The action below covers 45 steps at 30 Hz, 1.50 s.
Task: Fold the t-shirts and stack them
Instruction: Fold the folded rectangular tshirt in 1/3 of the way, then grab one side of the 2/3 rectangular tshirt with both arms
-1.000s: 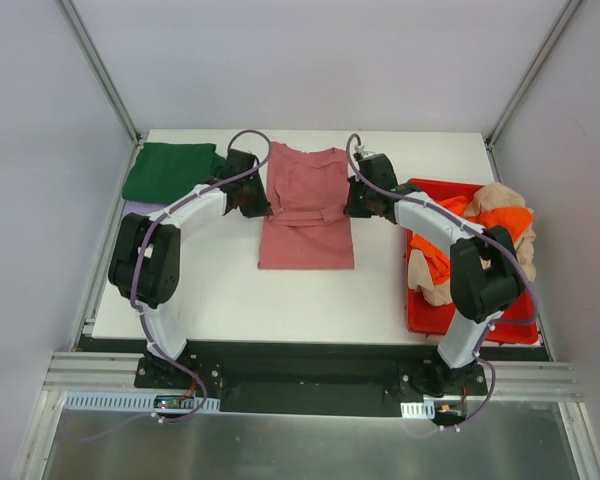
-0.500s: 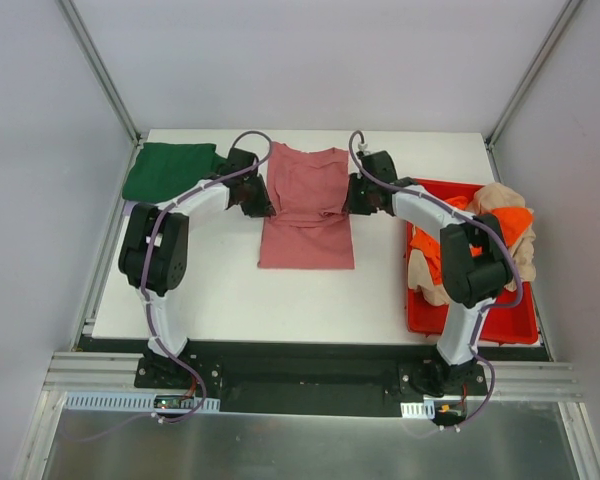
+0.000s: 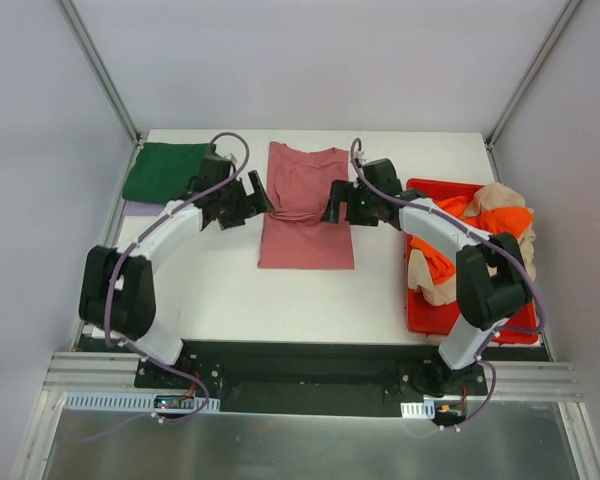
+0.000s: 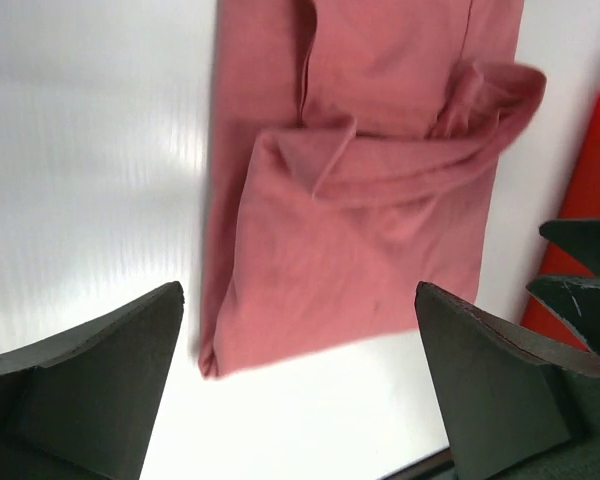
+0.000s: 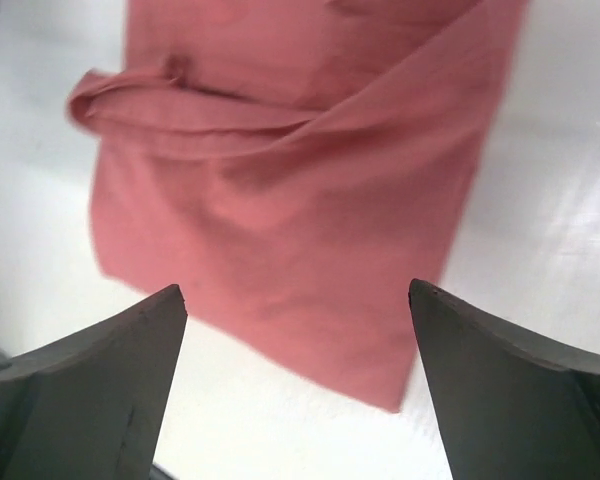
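White table (image 3: 230, 290) between pale grey walls, arm bases at the near edge. At the middle, toward the far side: rose-red t-shirt (image 3: 306, 235), flat on the surface, collar away from the arms, both sleeves turned in across the chest in a loose rumpled band, lower half smooth. Left claw (image 4: 298, 300) just beside the shirt's left edge at sleeve height, spread wide, nothing between the fingers (image 4: 100, 380). Right claw (image 5: 298, 295) over the shirt just inside the right edge, opposite the other, likewise spread wide and holding nothing; from both wrist cameras, only cloth and bare table in the gap. Contact with the cloth: cannot tell. In the far left corner, dark green t-shirt (image 3: 165, 170), folded, well apart from the red one, with a sliver of pale lilac cloth (image 3: 138, 209) under its near edge. Along the right side, red bin (image 3: 425, 318), heaped with bright orange t-shirt (image 3: 505, 218) and beige t-shirt (image 3: 498, 195), tangled together and spilling over the rim.
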### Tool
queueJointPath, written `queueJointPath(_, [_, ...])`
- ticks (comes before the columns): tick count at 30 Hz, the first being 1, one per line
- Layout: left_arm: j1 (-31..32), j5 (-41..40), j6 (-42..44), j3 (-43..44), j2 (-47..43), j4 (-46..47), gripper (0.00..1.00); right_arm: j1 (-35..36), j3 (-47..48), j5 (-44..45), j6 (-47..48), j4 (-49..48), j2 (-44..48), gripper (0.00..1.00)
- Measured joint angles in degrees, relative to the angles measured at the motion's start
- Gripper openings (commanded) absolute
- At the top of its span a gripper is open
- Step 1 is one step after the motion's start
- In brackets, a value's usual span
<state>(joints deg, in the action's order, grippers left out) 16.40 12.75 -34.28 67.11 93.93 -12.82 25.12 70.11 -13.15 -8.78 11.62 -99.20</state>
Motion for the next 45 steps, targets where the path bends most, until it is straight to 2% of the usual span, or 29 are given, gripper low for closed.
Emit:
queueJointPath(5, [0.0,-0.8,-2.4,-12.6,-12.6,0.3,0.99,5.4,0.2,-4.4,-0.2,-1.6,0.0,0.96])
queueJointPath(11, [0.0,-3.9,-4.3,-23.9,-22.1,-1.4,0.99,10.5,6.6,-7.1,-1.4,-4.6,-9.4,0.96])
queueJointPath(21, [0.0,-4.3,-5.2,-25.9,-25.4,-1.3,0.99,9.1,31.4,-2.7,-1.0,-5.6,-29.3,0.96])
queueJointPath(23, [0.0,-4.1,-5.4,-25.9,-25.1,-1.3,0.99,8.0,35.8,-2.1,-0.9,-5.0,-31.1,0.96])
queueJointPath(26, [0.0,-3.7,-5.6,-25.9,-24.1,-1.2,0.99,6.4,36.7,-0.3,0.7,-4.7,-29.6,0.96])
queueJointPath(29, [0.0,-3.1,-5.7,-25.9,-23.1,-1.2,0.99,5.4,29.1,3.5,2.8,-4.7,-21.9,0.96])
queueJointPath(31, [0.0,-2.6,-5.8,-25.9,-22.0,-1.0,0.99,5.2,16.9,6.0,3.6,-6.7,-10.6,0.96])
queueJointPath(34, [0.0,-1.9,-5.8,-25.7,-19.5,-0.5,0.89,5.2,0.1,10.0,3.6,-9.6,7.0,0.96])
queueJointPath(37, [0.0,-0.5,-5.8,-25.0,-16.2,0.6,0.80,4.5,-12.5,11.9,1.8,-12.9,22.1,0.96])
queueJointPath(40, [0.0,0.9,-5.6,-24.4,-13.2,2.0,0.74,3.4,-21.7,11.3,-1.0,-14.7,30.4,0.96])
queueJointPath(43, [0.0,2.0,-5.4,-24.2,-11.3,3.0,0.72,3.2,-29.2,11.1,-3.8,-14.6,34.1,0.96])
queueJointPath(45, [0.1,2.6,-5.3,-23.7,-9.7,3.6,0.64,3.2,-33.9,10.6,-5.5,-13.5,35.8,0.96])
